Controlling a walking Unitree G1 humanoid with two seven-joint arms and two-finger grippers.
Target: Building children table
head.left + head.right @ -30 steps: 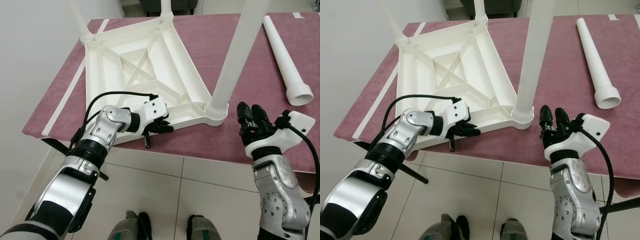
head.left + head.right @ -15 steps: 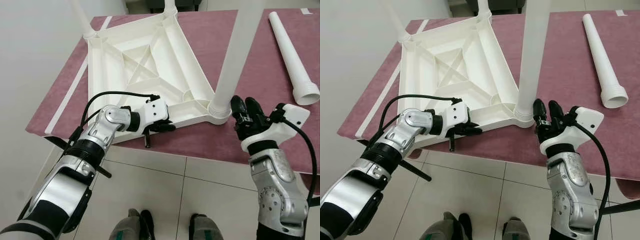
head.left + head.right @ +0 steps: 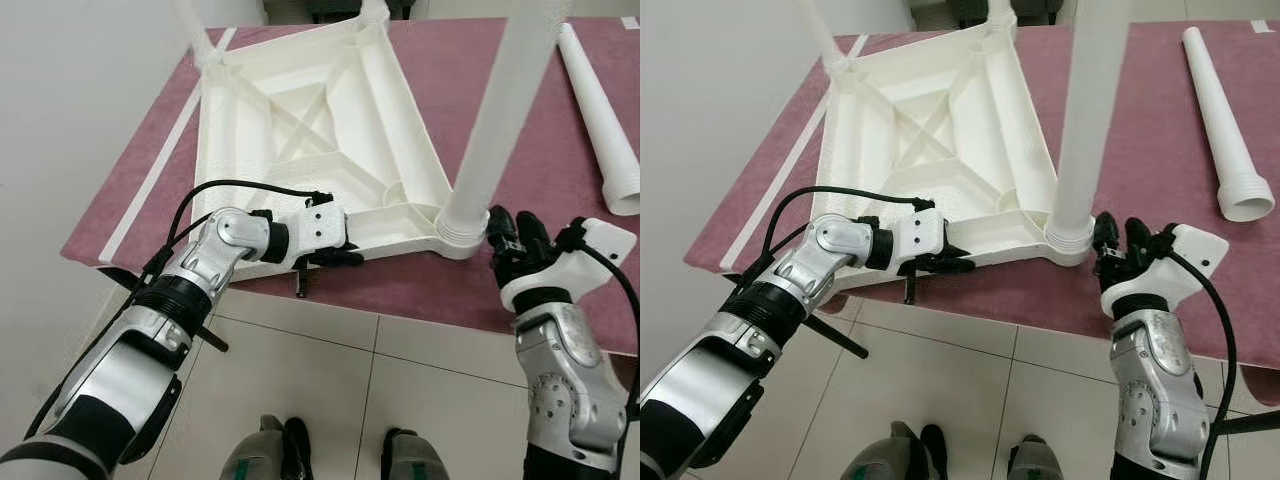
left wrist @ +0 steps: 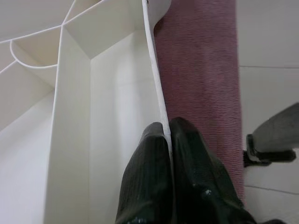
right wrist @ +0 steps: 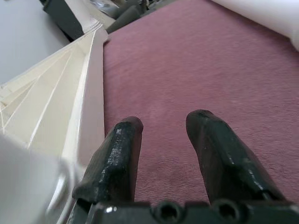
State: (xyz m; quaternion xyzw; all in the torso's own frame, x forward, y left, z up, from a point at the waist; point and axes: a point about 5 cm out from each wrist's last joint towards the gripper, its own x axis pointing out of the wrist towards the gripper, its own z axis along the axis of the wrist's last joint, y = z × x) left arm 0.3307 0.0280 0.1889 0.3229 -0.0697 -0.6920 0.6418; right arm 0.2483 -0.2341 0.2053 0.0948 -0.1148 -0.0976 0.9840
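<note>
Left gripper [image 4: 167, 140] pinches tabletop [image 3: 300, 120] rim, right gripper [image 5: 163, 154] open beside fitted leg [image 3: 495, 130]: hold tabletop steady, close squarely on the leg.

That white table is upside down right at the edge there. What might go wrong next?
The tabletop lies just inside the near edge of the mat, held steady by the left gripper pinching its thin rim; a slip could let it shift. The open right gripper sits beside the upright leg and might knock it.

The upturned tabletop [image 3: 310, 140] lies on the mat [image 3: 520, 270]. One loose leg [image 3: 1220, 120] lies to its right. An upright leg [image 3: 1085, 130] stands in its near right corner.
</note>
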